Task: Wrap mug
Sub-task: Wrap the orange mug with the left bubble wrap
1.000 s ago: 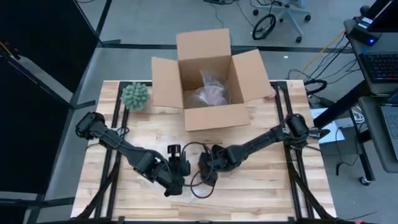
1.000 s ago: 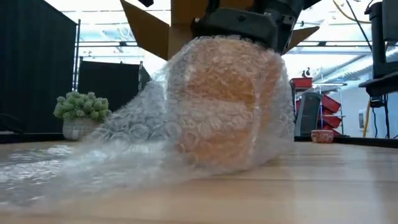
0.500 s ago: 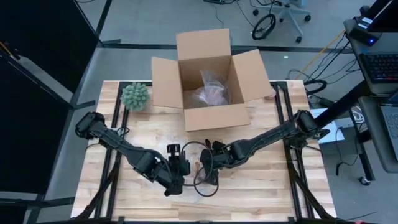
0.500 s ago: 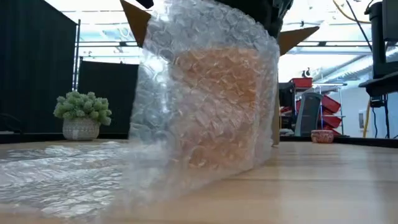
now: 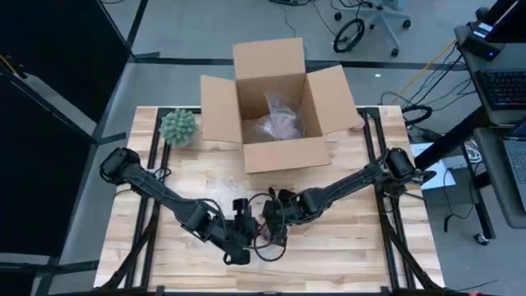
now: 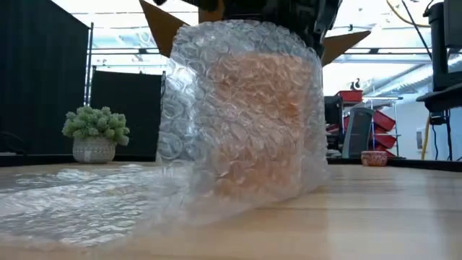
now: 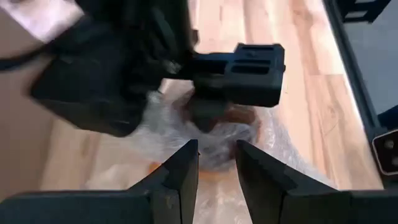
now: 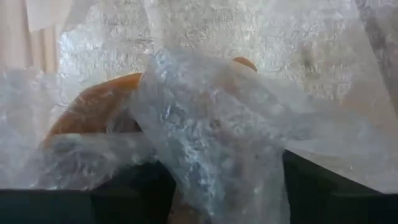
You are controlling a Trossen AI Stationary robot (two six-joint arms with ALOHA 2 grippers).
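Low view shows the orange mug (image 6: pixel 249 119) upright and mostly sheathed in bubble wrap (image 6: pixel 94 202), a loose tail left; beside it, right claw (image 5: pixel 275 220) pinches wrap, left claw (image 5: pixel 246 226) narrowly parted, empty.

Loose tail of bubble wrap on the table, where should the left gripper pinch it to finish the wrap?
Probably at the free edge of the bubble wrap, coming down from above on the mug's left side in the low view. That tail lies flat on the table, so a pinch at its edge should lift it cleanly. The right gripper sits over the upright mug; the left gripper is beside it.
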